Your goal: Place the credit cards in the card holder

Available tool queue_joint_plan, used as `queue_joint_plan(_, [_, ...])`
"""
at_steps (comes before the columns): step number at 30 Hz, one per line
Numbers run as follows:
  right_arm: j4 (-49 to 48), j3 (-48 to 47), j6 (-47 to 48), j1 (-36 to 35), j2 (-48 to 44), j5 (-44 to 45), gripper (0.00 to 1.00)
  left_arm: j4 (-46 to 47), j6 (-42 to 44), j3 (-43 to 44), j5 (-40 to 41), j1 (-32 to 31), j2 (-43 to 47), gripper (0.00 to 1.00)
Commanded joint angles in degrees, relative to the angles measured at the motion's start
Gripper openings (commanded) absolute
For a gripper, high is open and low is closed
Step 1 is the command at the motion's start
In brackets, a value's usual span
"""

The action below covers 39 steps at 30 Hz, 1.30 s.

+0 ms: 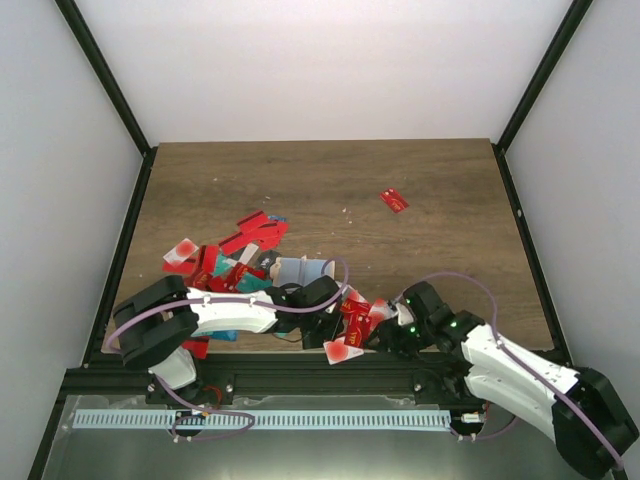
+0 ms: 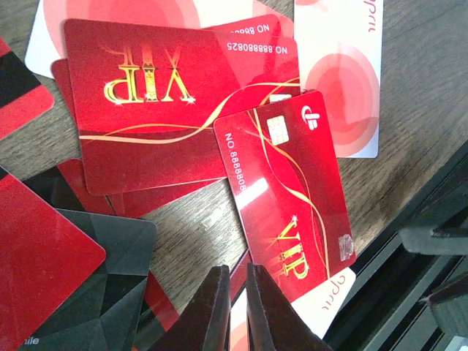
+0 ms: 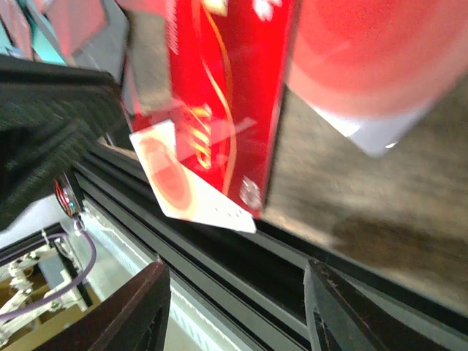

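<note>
Near edge: black rail [image 1: 300, 372] runs along the front of the desk [image 1: 450, 260], dark brown wood grain. A white-and-red card [image 1: 343, 351] overhangs that edge. Left pincer [image 1: 325, 322] is low over the cards there, tips all but together w/ a sliver between; can't tell if anything's nipped. Red VIP cards [image 2: 289, 208] overlap on the grain just ahead of it. Right pincer [image 1: 385, 338] is just beside, to the right, jaws well apart, nothing between.

Left side of desk: main heap of credit cards [image 1: 240, 250], mostly red. Card holder [image 1: 300, 270] lies at the heap's right side, just beyond the left arm's wrist.

Farther back, right: lone red card [image 1: 394, 200], well apart. White walls [image 1: 320, 60] on 3 sides, black frame posts [image 1: 100, 75] at the corners.
</note>
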<state>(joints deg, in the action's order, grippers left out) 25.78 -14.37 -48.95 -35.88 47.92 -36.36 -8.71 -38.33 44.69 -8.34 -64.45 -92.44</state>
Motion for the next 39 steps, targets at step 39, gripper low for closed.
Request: queue_joint_plan(39, [-39.79,13.78,-30.97,-9.55,11.02,3.55,0.35,3.39,1.06,-4.59,-6.80,-0.95,-0.79,0.11])
